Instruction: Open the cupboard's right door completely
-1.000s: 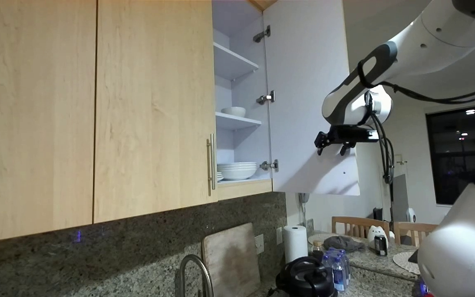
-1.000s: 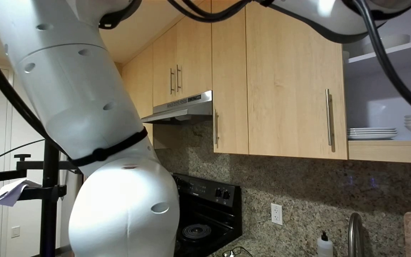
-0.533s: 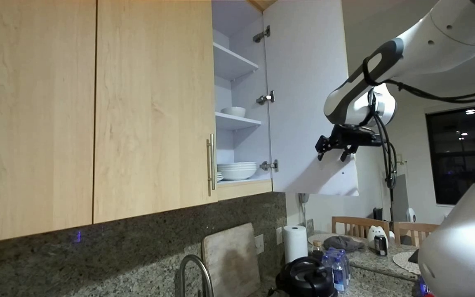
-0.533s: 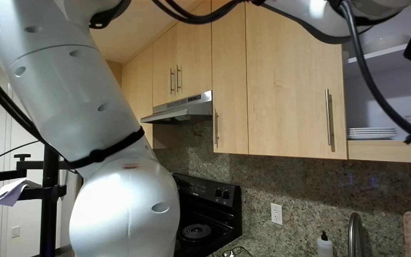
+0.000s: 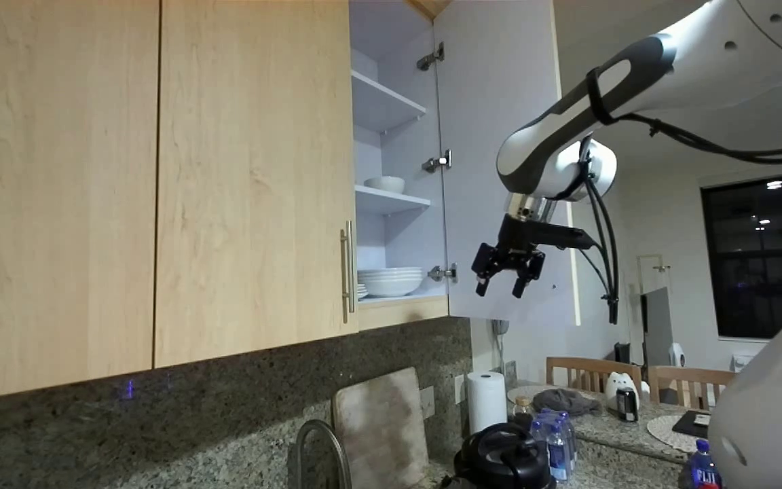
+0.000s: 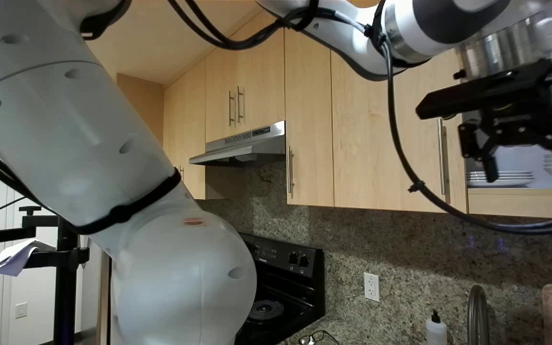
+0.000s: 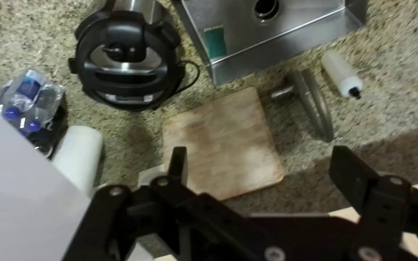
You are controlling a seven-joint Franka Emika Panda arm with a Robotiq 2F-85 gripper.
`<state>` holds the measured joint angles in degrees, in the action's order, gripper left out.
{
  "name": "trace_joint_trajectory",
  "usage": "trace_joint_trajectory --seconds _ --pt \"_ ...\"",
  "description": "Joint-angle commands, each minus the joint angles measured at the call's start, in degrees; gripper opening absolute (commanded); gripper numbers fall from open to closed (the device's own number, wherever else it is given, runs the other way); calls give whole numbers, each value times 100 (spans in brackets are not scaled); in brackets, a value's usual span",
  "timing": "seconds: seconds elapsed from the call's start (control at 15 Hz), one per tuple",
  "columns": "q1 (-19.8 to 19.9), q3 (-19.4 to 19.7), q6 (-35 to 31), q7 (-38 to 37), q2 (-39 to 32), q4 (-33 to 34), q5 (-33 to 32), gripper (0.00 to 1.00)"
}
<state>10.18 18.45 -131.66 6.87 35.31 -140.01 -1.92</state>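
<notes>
The cupboard (image 5: 401, 311) is pale wood, with a white shelved inside and white dishes. Its right door (image 5: 486, 102) stands swung wide out on its hinges in an exterior view, white inner face showing. Its outer face and handle are hidden. The door also fills the left of the wrist view (image 7: 16, 188). The wider door (image 5: 255, 170) beside it is shut. My gripper (image 5: 500, 291) is open and empty, pointing down in front of the right door's inner face, with no contact visible. It shows at the right of an exterior view (image 6: 533, 175) and in the wrist view (image 7: 259, 156).
Below are a black pressure cooker (image 7: 125, 61), water bottles (image 7: 27, 98), a paper towel roll (image 7: 80, 150), a cutting board (image 7: 220, 137), a faucet (image 7: 312, 103) and a sink (image 7: 252, 61). White bowls (image 5: 391, 282) stand on the cupboard's lowest shelf. Arm cables (image 6: 396, 124) hang in a loop.
My gripper has moved left and down in an exterior view and tilted to point further down. The right door's free edge has shifted slightly left there, its pale edge strip now showing.
</notes>
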Motion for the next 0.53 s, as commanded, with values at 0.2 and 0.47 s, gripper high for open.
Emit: trace_joint_trajectory --seconds 0.2,0.47 --pt "-404 -896 1728 -12 -162 67 -84 100" --pt "-391 -1276 2467 -207 15 -63 -342 100"
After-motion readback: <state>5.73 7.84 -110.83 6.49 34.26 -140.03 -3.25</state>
